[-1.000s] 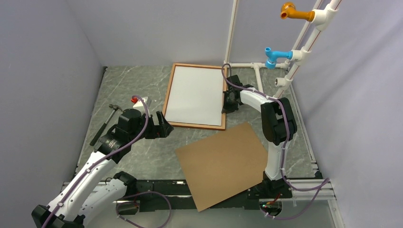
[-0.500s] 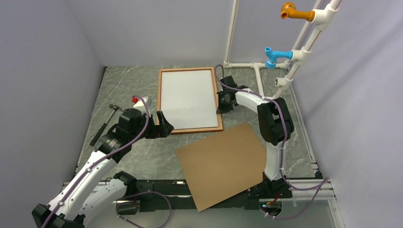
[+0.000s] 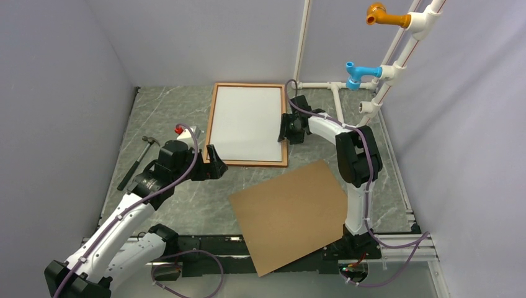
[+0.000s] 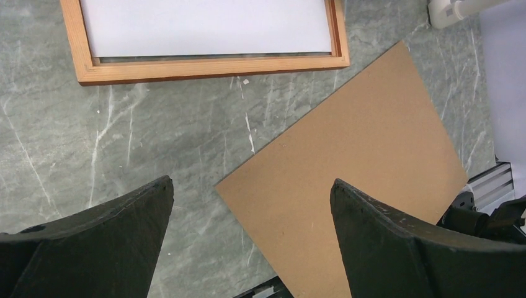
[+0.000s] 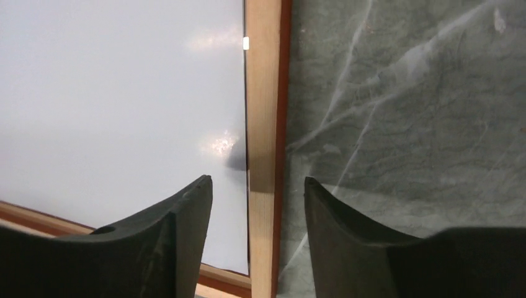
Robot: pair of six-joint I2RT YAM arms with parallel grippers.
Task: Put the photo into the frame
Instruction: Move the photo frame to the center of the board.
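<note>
The large reddish-brown wooden picture frame [image 3: 254, 164] is laid flat at the back centre of the grey marbled table [image 3: 180, 205]. The thin rectangular white-backed photo [image 3: 247, 123] is seated inside it. The plain brown rectangular backing board [image 3: 290, 214] is placed before the frame, slightly right. The black-handled metal hammer [image 3: 133, 164] is laid at far left, with the small white block with a red knob [image 3: 185, 131] between it and the frame.

**No readable text in any view**

You have no word, number, brand or sign to read in these views. The photo [image 3: 247, 123] lies with its plain white back up. The frame [image 3: 254, 163] shows only bare reddish-brown wood. The backing board [image 3: 288, 211] is plain brown, and the grey table [image 3: 186, 198] carries only pale veining.
</note>
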